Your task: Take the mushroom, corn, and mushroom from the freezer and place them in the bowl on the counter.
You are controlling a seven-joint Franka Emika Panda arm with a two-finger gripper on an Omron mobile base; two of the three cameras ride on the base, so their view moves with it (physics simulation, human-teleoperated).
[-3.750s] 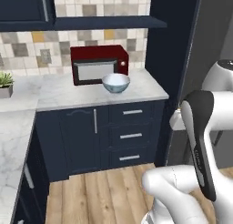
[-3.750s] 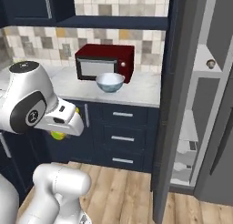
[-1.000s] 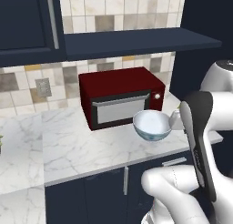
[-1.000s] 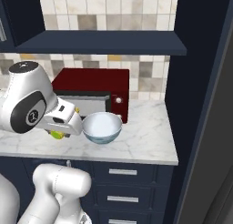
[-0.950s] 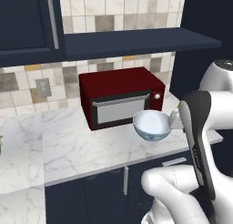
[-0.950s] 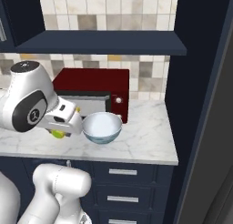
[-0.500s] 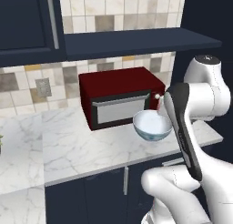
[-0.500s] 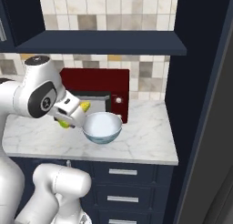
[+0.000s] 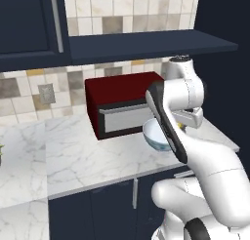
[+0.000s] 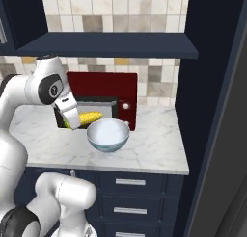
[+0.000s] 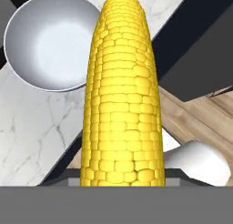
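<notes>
A white robot arm carries the corn (image 10: pixel 89 118) toward the bowl (image 10: pixel 108 134) on the marbled desk (image 10: pixel 154 144) of a simulated kitchen, its fingers (image 10: pixel 72 121) clamped on the cob's near end. Seen from the right base camera, the yellow cob juts out level from the hand, hanging in the air just at the ten o'clock side of the bowl and in front of the dark red microwave (image 10: pixel 108 94), not yet over the rim. Along the hand camera the corn (image 11: pixel 120 95) runs from six o'clock to twelve, with the bowl (image 11: pixel 50 41) lying at about ten o'clock beneath its tip and the desk edge, dark cabinets and wood floor falling away toward three o'clock. The step in hand appears to be the delivery leg for the corn: the carry is nearly done, the release is not. The next move, by this reading, calls for a short shift to bring the cob squarely above the bowl's mouth, a slight lowering, and then parting the fingers so it drops inside rather than striking the rim and rolling toward the desk edge. The bowl's whitish interior looks bare in both the right base and hand cameras; no mushroom is visible in it. From the left base camera the bowl (image 9: pixel 155 135) sits partly behind the robot's own forearm, at the microwave's four o'clock corner.
</notes>
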